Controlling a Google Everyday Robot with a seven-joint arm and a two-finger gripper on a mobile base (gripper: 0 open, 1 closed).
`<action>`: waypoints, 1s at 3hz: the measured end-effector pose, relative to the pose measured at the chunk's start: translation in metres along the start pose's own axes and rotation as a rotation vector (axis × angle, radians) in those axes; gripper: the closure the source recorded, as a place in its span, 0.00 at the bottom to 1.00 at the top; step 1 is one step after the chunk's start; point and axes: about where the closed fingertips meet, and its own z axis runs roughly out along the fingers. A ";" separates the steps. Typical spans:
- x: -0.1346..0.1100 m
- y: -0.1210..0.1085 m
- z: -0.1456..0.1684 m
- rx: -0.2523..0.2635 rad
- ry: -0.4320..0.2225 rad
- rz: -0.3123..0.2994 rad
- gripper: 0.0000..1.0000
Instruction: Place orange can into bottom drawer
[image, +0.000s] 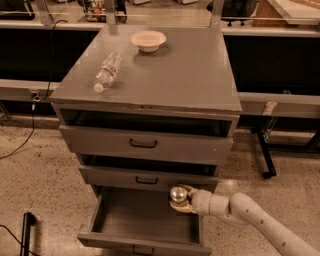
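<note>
Below the grey cabinet (150, 75), the bottom drawer (131, 218) stands pulled out, its floor bare. My gripper (182, 201) hangs over the drawer's right rear part, clenched around the orange can (177, 193), which shows its silver end. I judge the can should go lower and nearer the drawer's middle before I let go, so it cannot roll far. The middle drawer front (145, 179) sits just above the can and the right wall is near. Open room lies left and forward.
</note>
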 end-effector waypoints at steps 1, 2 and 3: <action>0.025 0.020 0.016 -0.077 0.054 0.062 1.00; 0.063 0.041 0.022 -0.107 0.063 0.076 1.00; 0.100 0.064 0.026 -0.130 0.033 0.099 1.00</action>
